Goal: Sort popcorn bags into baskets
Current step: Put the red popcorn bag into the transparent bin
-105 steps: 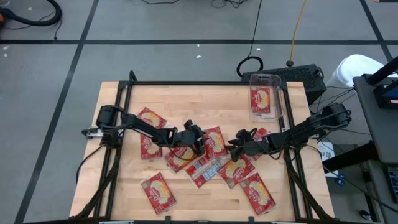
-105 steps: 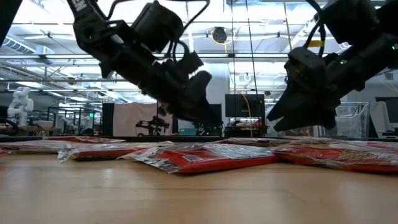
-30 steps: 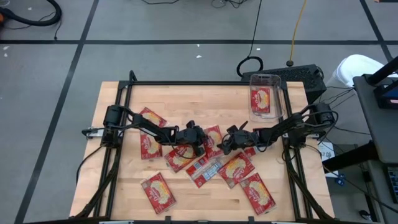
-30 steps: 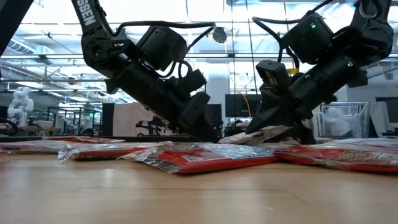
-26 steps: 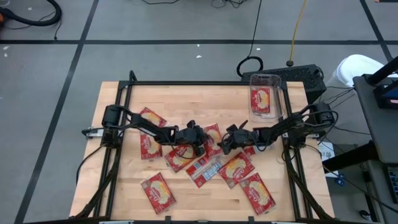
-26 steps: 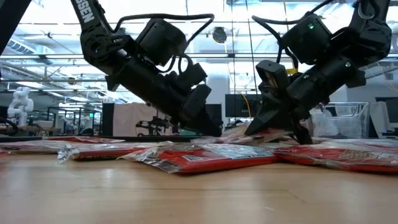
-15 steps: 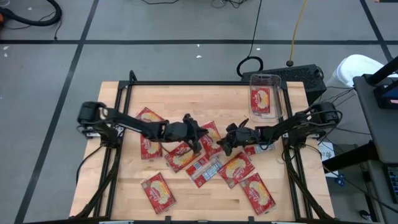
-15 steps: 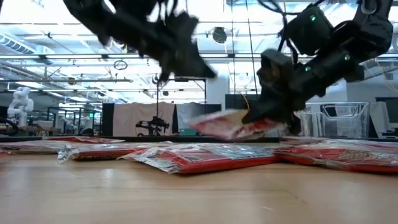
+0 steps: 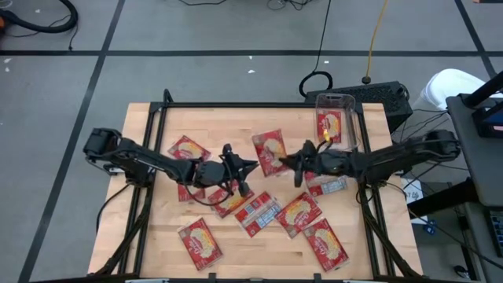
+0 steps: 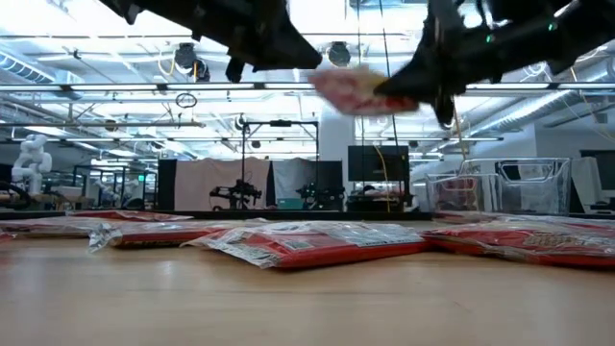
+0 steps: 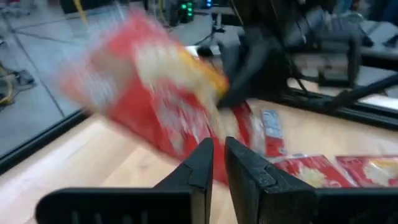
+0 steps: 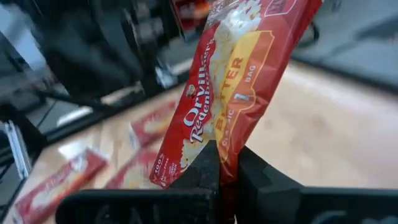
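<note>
Several red popcorn bags lie flat on the wooden table (image 9: 157, 228), among them one (image 9: 189, 149) at the left and others (image 9: 299, 211) in the middle. My right gripper (image 9: 292, 161) is shut on one bag (image 9: 271, 151), held high above the table (image 10: 348, 89). My left gripper (image 9: 247, 167) hangs beside it toward the table's left, shut and with nothing in it (image 11: 217, 163). The clear basket (image 9: 336, 101) stands at the far right with one bag (image 9: 330, 126) inside. My right gripper pinches the bag's edge (image 12: 227, 153) near one corner between its two fingers. The fingers come roughly level from the table's right side. The bag is lifted clear of the table and sticks out past the fingertips toward the left, its printed front showing.
Two bags lie near the front edge (image 9: 200, 242) (image 9: 326, 244). One packet shows a grey-white back (image 9: 258, 212), and another bag (image 9: 326, 185) lies under my right arm. A black frame (image 9: 236, 106) runs along the table's far side. Bare wood lies at the far left.
My right gripper has shut on a bag in the middle of the pile and lifted it clear, high above the table and a little toward the far edge. My left gripper has risen off the pile as well, and is now shut.
</note>
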`<action>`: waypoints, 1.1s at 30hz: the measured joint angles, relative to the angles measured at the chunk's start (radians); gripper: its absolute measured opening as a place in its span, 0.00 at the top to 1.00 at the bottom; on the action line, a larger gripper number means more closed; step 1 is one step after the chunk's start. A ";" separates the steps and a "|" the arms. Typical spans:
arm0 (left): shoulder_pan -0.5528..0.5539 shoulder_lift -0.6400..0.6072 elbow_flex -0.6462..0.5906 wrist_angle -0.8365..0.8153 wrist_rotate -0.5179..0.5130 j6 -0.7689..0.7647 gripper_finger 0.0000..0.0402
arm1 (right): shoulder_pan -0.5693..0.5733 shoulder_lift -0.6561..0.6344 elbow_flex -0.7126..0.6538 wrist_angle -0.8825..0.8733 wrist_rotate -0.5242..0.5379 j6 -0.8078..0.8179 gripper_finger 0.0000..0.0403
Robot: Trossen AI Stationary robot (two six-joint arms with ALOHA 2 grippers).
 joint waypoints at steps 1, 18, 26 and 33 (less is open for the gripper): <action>-0.006 0.002 0.000 0.012 0.014 0.012 0.89 | 0.000 -0.027 0.000 -0.002 0.013 -0.027 0.99; 0.088 0.010 0.000 0.437 0.214 0.153 0.57 | 0.006 -0.280 0.000 0.036 0.038 -0.309 0.99; 0.141 0.121 0.002 0.593 0.301 0.130 0.34 | 0.006 -0.285 0.000 0.072 0.025 -0.425 0.99; 0.170 0.226 0.001 0.793 0.367 0.137 0.32 | 0.006 -0.295 0.000 0.138 0.006 -0.510 0.98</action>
